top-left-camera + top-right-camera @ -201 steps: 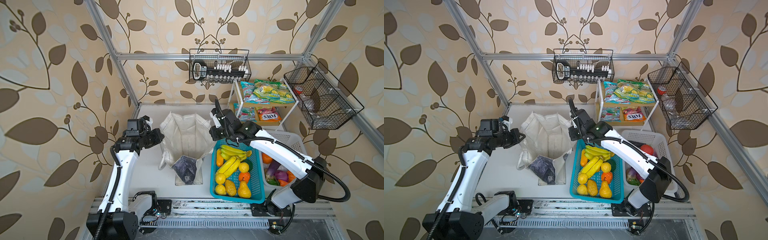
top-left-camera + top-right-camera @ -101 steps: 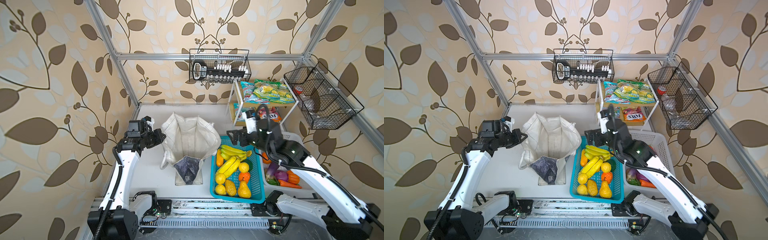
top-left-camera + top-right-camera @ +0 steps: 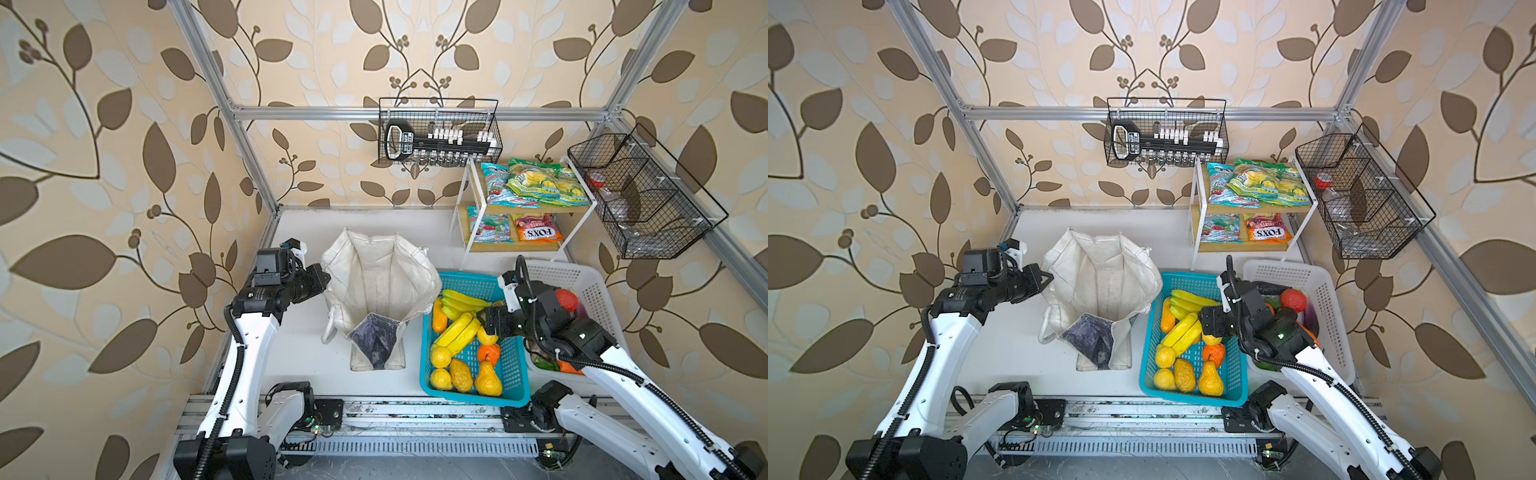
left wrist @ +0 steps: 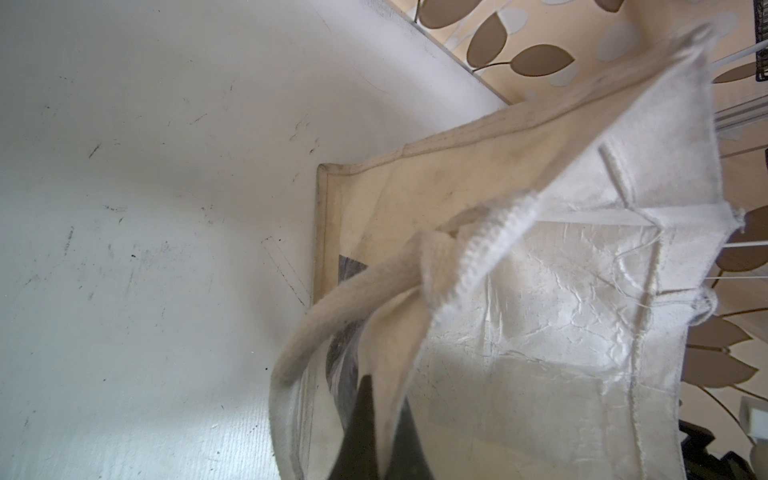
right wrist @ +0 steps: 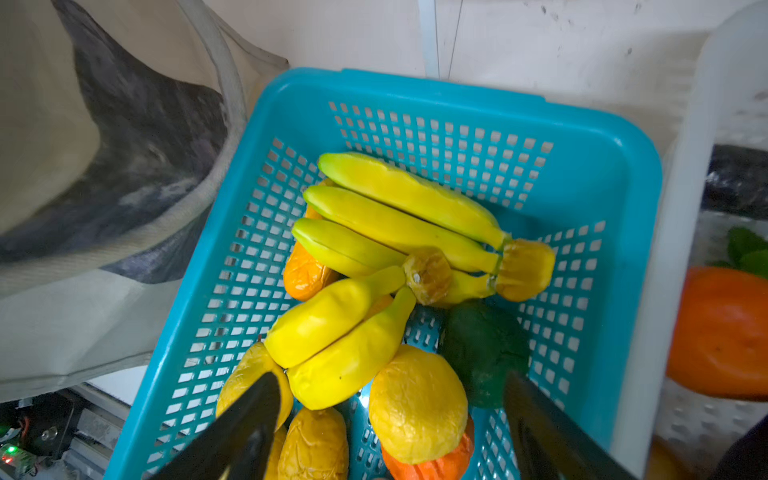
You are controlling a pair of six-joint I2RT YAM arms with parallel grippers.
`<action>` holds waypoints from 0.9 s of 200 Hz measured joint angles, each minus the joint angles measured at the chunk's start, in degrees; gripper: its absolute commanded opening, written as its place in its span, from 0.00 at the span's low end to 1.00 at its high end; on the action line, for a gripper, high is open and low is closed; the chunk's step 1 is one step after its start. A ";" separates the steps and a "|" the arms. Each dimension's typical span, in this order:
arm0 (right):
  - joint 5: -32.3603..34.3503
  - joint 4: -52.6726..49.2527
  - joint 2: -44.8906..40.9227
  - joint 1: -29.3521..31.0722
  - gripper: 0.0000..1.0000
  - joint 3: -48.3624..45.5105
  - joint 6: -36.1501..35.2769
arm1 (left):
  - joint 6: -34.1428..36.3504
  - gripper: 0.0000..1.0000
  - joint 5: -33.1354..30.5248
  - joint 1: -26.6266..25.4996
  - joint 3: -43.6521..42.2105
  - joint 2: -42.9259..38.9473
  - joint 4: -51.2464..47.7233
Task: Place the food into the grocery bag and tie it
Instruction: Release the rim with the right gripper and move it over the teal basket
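right gripper [image 5: 390,378] swung from grocery bag [image 3: 374,274] to teal basket [image 5: 436,89], now wide open over lemon [image 5: 417,403]. left gripper [image 4: 380,428] pinches bag rim. you could nip banana bunch [image 5: 332,336] too.

only word easy to read: "fox's", big letters on orange-red snack packet [image 3: 538,233], upside down in both top views. packet lies on lower shelf [image 3: 519,247]. print on blue-red packet [image 3: 488,225] just beside it too blurry. white label on black tool [image 3: 397,142] handle too small to read.
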 measured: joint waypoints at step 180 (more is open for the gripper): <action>9.31 2.29 3.08 9.73 0.60 -9.07 12.85 | -0.31 0.00 0.44 0.00 -0.68 -0.74 0.44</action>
